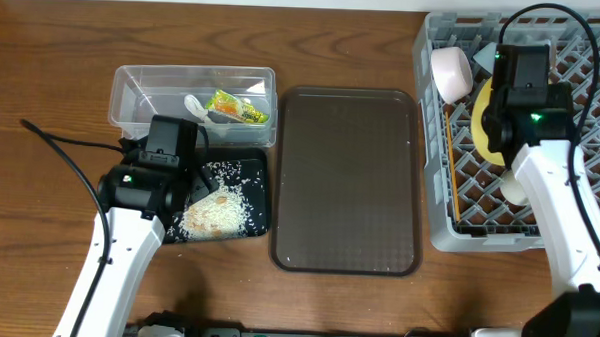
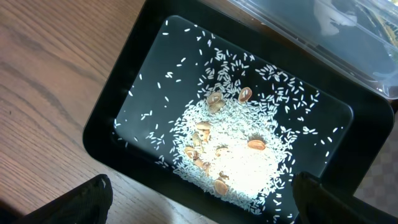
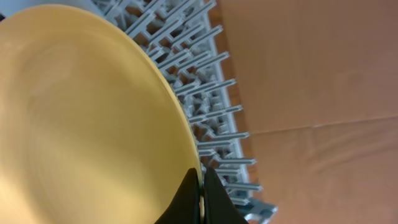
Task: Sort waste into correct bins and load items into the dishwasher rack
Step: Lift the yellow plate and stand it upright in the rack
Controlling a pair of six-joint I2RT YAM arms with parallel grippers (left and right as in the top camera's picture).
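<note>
Left gripper (image 2: 202, 186): jaws spread wide, nothing between them. It hangs over the black tray (image 2: 143, 74), with the dark fingertips (image 2: 87, 199) at either lower corner of the wrist view.

Black tray: shallow, rectangular, on the wooden table (image 1: 64, 40), just in front of the clear plastic tub (image 1: 123, 82) and just left of the brown serving tray (image 1: 348, 180).

Rice grains (image 2: 242, 162): heaped toward the middle and near side of the black tray, with loose grains scattered around the heap. A few tan bits (image 2: 245, 94) lie among them.

Clear plastic tub: holds the green-yellow-orange snack wrapper (image 1: 237, 108) and, beside it, the white crumpled scrap (image 1: 195, 107).

Right gripper (image 3: 200, 196): closed tight, its two black fingers pinching the rim of the yellow plate (image 3: 81, 118).

Yellow plate: inside the dishwasher rack (image 1: 436, 143), tilted up on edge, partly hidden in the overhead view by the right arm. Grey lattice shows behind it in the wrist view.

Dishwasher rack: grey crate on the right side of the table, just right of the serving tray. Also in it:
- a white bowl (image 1: 450, 72) leaning in the far left corner
- wooden chopsticks (image 1: 450, 169) lying along the left wall
- a white round item (image 1: 515, 186) half under the arm, its kind unclear
</note>
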